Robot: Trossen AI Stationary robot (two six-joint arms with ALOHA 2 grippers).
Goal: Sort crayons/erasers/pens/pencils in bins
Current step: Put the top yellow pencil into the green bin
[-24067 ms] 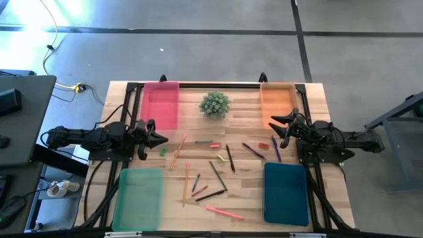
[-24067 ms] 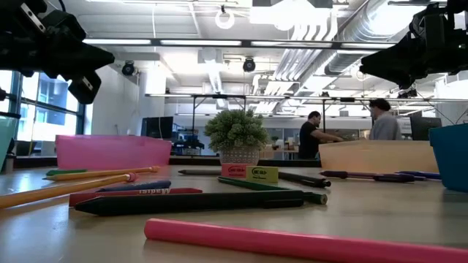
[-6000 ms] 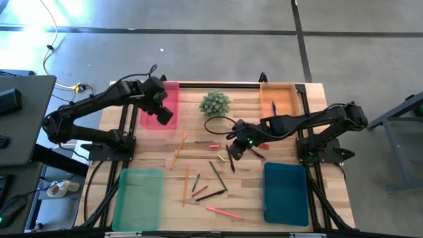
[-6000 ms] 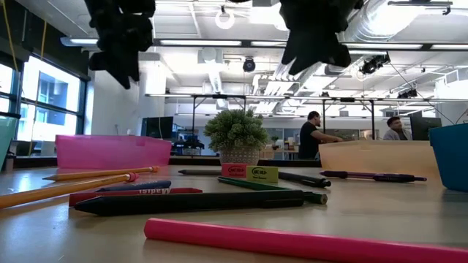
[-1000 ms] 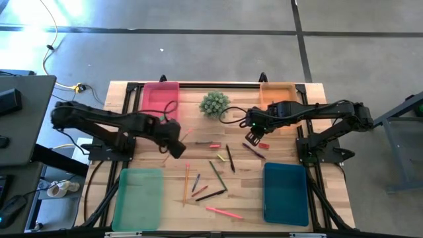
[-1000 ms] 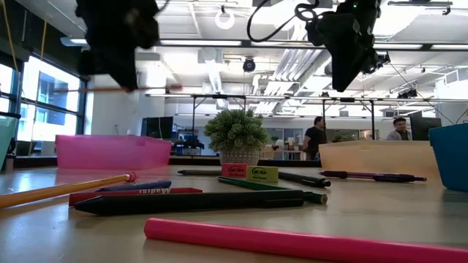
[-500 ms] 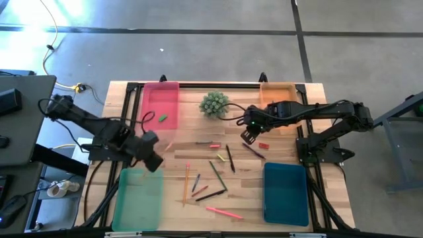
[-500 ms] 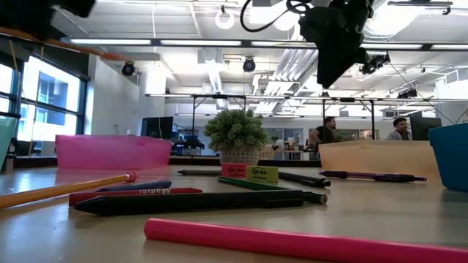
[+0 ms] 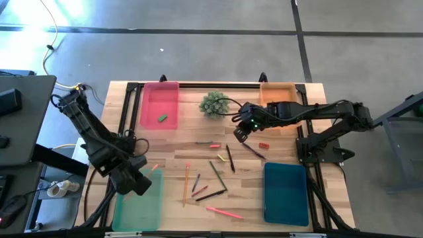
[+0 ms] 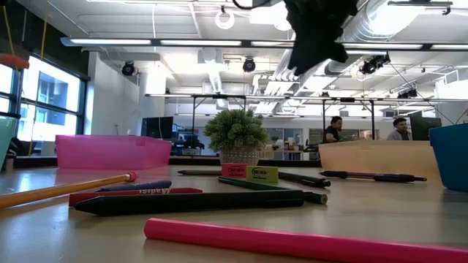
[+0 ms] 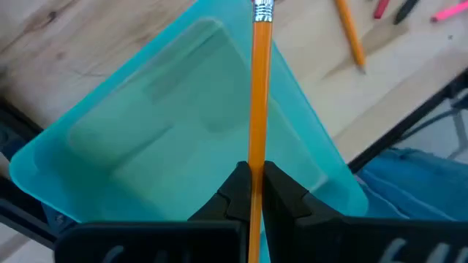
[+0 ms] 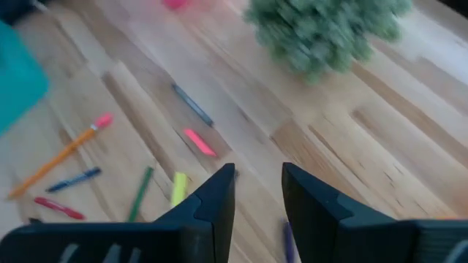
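My left gripper (image 9: 135,181) hovers over the light green bin (image 9: 139,206) at the table's near left, shut on an orange pencil (image 11: 257,95). The pencil's eraser end (image 11: 263,9) reaches out past the bin's rim. My right gripper (image 12: 257,191) stands open above the table's middle (image 9: 239,132), near the small potted plant (image 9: 215,104), with nothing between its fingers. Loose pencils, pens, crayons and erasers (image 9: 211,173) lie flat on the wood. A green eraser (image 9: 162,118) rests in the pink bin (image 9: 158,104). My left gripper pinches the pencil's orange shaft (image 11: 254,162) between its two fingers, well back from the eraser end. The fingers point steeply down and lie across the pencil, which passes through them on both sides. The pencil hangs clear above the light green bin.
The orange bin (image 9: 277,99) stands at the far right and the teal-blue bin (image 9: 285,193) at the near right. A long pink pencil (image 10: 292,245) lies near the front edge. People stand in the room beyond the table.
My left gripper has swung from the table's middle left toward the near left corner, turning as it went, and carried the orange pencil clear of the table to above the light green bin. My right gripper has drifted slightly toward the table's left and tipped.
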